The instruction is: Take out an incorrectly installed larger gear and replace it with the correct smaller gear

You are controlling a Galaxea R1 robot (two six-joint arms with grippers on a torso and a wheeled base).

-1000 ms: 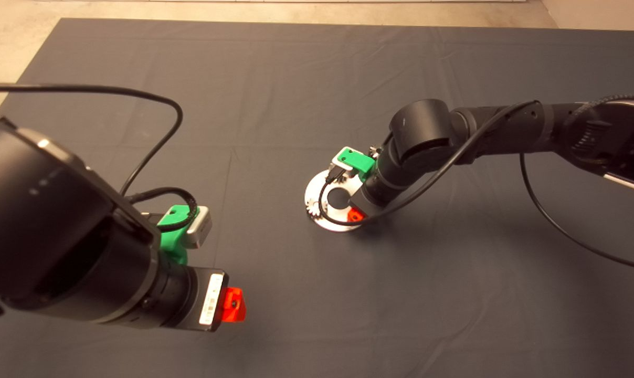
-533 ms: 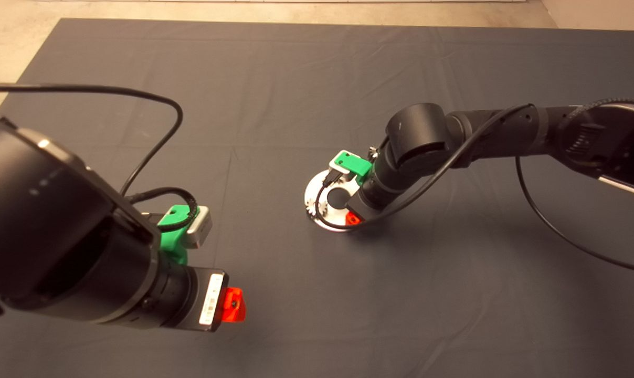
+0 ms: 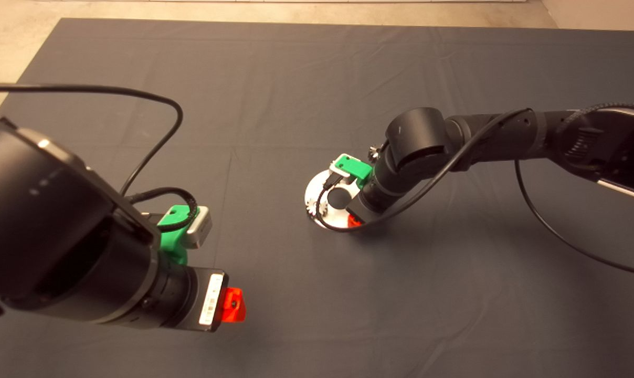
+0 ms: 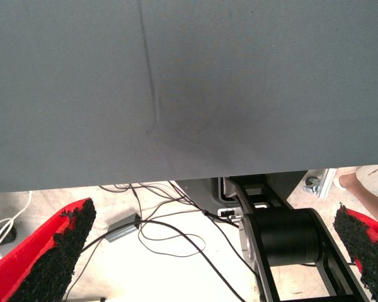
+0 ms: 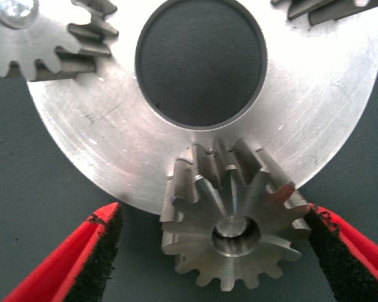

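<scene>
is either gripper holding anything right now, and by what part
Nothing is held. The right gripper is open around the larger gear's toothed rim; one pad looks to touch. The left gripper hangs open, empty.

Even overhead light, soft arm shadows on mat (image 3: 296,94), glare on plate (image 5: 340,119)

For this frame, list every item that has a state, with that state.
larger gear: seated on the plate's edge, between the right tool's fingers, not clamped.
round steel plate: flat on the mat, centre hole empty.
small gear: loose on the mat.
right tool: open, straddling the larger gear.
left tool: open, empty.
</scene>
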